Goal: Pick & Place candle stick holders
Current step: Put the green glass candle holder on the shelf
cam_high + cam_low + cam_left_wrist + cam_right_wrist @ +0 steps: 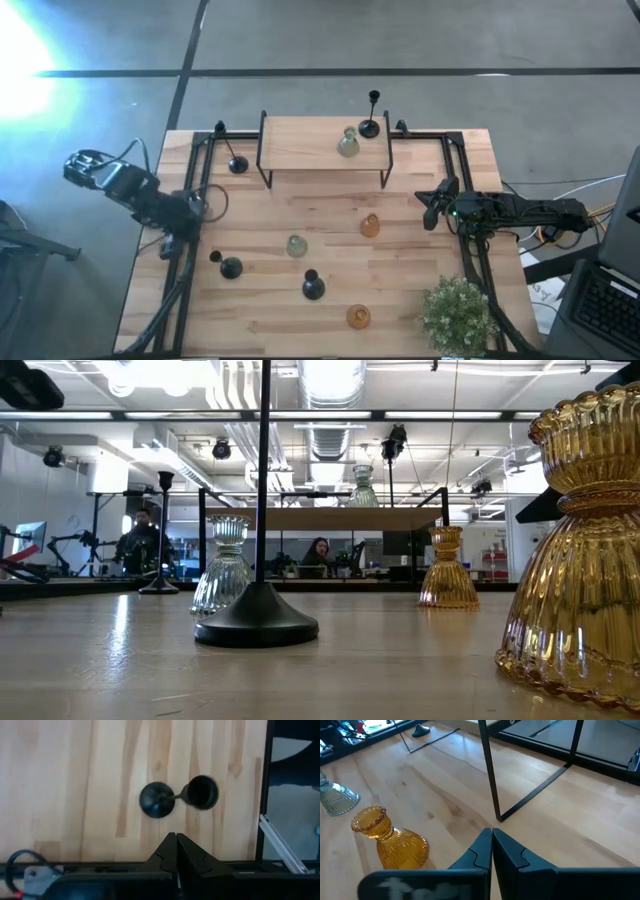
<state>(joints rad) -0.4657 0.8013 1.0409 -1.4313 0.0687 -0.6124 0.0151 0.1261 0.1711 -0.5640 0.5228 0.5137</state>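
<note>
Lying just ahead of the left gripper point(176, 851), whose fingers are pressed together on nothing, a black holder point(178, 798) has its stem crosswise to them; the right gripper point(491, 851), likewise closed and empty, waits.

I count eight candle stick holders. Four are black: one point(372, 112) on the far shelf point(300, 143), one point(232, 158) far left, two point(228, 265) point(313, 286) near left. Two are pale-green glass point(348, 143) point(296, 245). Two are amber glass point(370, 225) point(359, 317). One potted plant point(457, 313) sits near right.
</note>
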